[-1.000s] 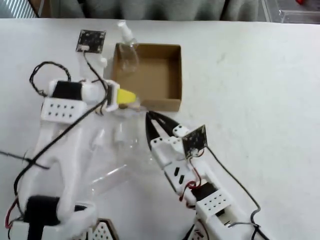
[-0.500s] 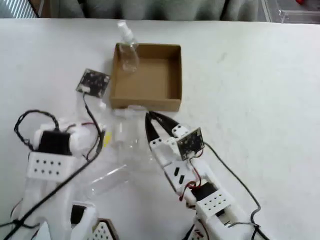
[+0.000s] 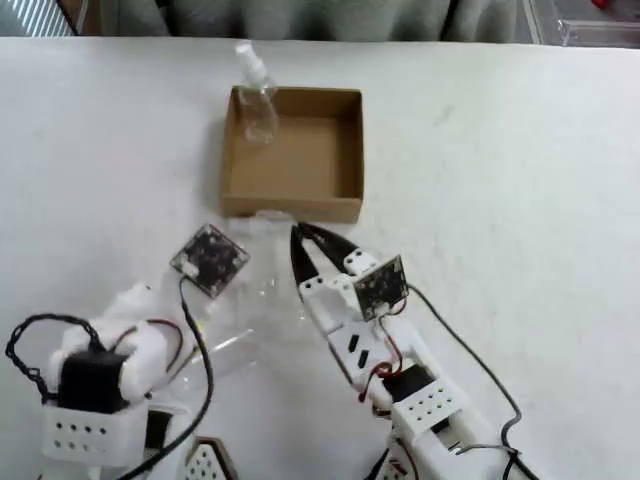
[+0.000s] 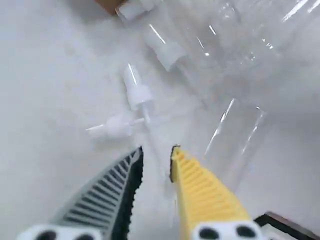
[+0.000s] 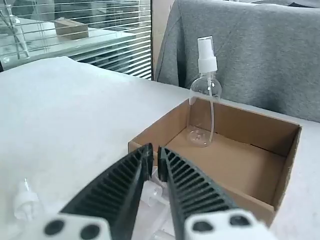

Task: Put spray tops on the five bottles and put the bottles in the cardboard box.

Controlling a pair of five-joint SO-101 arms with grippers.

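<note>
1. Standing upright in the cardboard box [image 3: 290, 207], one capped bottle [image 3: 257, 105] is recorded in the 11 o'clock corner, with its dip tube seen through the clear wall.
2. Uncapped bottles [image 3: 250, 285] are laid on the table [image 3: 500, 180] at the box's 6 o'clock, between the two arms; their number cannot be told through the glare.
3. Two loose spray tops [image 4: 137, 92] are found just beside those bottles, ahead of the left gripper [image 4: 156, 159], which is held narrowly parted and empty.
4. The right gripper [image 5: 154, 152] is pointed at the box's near wall, all but closed, with nothing between the jaws.
5. Handling, as judged: the bottles are taken to be thin, light, smooth plastic, apt to roll and dent. A light hold across the mid-body is advised. Each spray top is best taken by its collar, the thin tube being spared.
6. Labels and writing: none legible is noted on the bottles, tops or box.
</note>
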